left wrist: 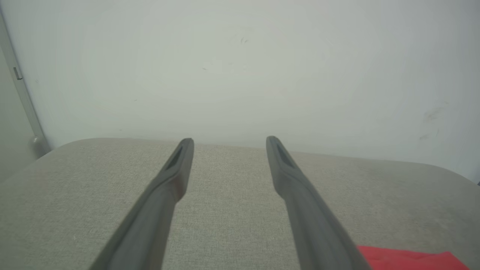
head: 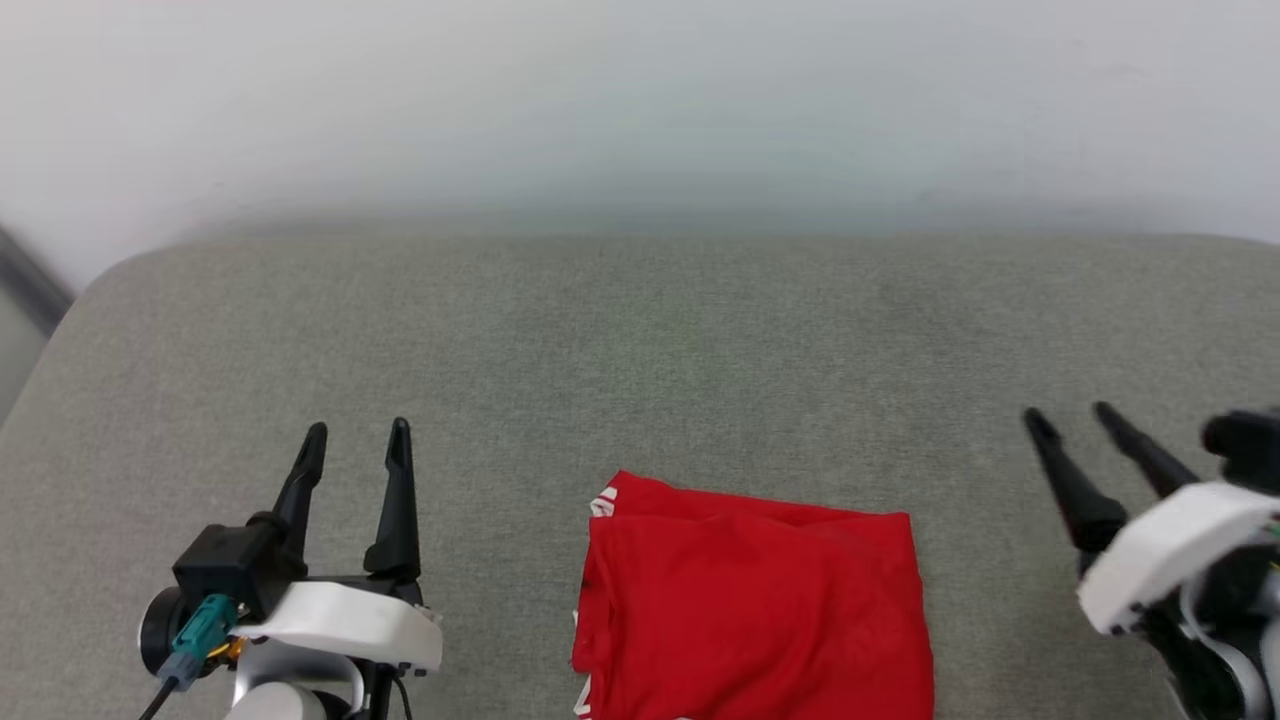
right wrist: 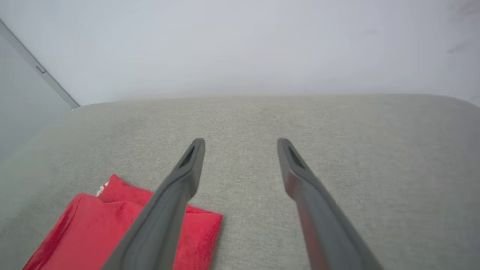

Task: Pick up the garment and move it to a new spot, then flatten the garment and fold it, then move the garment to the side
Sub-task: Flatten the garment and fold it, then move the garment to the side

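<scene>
The garment (head: 755,610) is a red jersey folded into a neat rectangle, lying flat on the grey cushion near the head view's bottom edge, with bits of white trim at its left side. My left gripper (head: 357,443) hovers open well to the left of it, nothing between its fingers. My right gripper (head: 1070,417) is open too, off to the right of the garment and apart from it. In the right wrist view the garment (right wrist: 93,232) lies at the lower left beside my open right gripper (right wrist: 240,144). A red corner of the garment (left wrist: 412,258) shows beside my open left gripper (left wrist: 229,142).
The grey fabric cushion (head: 640,350) spans the whole width, with rounded far corners. A pale wall (head: 640,100) rises right behind it. A grey frame edge (left wrist: 22,93) stands at the far left.
</scene>
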Motion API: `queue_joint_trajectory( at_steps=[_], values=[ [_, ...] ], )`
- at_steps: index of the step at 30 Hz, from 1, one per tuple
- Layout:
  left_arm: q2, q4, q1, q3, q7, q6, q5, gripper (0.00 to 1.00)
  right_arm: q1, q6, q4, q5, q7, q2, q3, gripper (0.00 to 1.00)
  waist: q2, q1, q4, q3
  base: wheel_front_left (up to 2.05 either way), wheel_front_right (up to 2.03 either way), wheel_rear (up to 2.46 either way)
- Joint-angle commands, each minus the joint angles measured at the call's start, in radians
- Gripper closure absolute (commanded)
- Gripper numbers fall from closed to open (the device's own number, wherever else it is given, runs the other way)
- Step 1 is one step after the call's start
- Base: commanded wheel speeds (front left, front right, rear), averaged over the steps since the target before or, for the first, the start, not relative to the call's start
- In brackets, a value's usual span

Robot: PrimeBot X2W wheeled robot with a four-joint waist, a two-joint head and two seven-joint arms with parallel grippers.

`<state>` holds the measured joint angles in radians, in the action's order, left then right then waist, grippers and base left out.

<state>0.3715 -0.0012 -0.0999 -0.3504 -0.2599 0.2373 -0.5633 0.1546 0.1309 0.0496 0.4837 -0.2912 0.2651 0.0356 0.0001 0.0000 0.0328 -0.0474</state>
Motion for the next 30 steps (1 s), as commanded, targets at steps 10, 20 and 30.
queue_joint_trajectory(
  at_steps=[10, 20, 30],
  values=[
    [0.012, 0.048, 0.082, 0.015, -0.006, 0.011, 0.015, 0.0, -0.209, 0.0, -0.191, -0.23, 0.208, -0.058, -0.134, 0.0, -0.0001, 0.0, -0.042, 0.061, 0.0, 0.0, 0.0],
    [0.008, 0.061, 0.128, 0.028, -0.007, 0.015, 0.008, 0.0, -0.276, 0.0, -0.214, -0.253, 0.256, -0.084, -0.097, 0.0, -0.0001, 0.0, -0.058, 0.079, 0.0, 0.0, 0.0],
    [-0.006, 0.056, 0.12, 0.055, -0.007, 0.006, 0.008, 0.0, -0.262, 0.0, -0.219, -0.24, 0.233, -0.095, -0.11, 0.0, -0.0001, 0.0, -0.058, 0.072, 0.0, 0.0, 0.0]
  ],
)
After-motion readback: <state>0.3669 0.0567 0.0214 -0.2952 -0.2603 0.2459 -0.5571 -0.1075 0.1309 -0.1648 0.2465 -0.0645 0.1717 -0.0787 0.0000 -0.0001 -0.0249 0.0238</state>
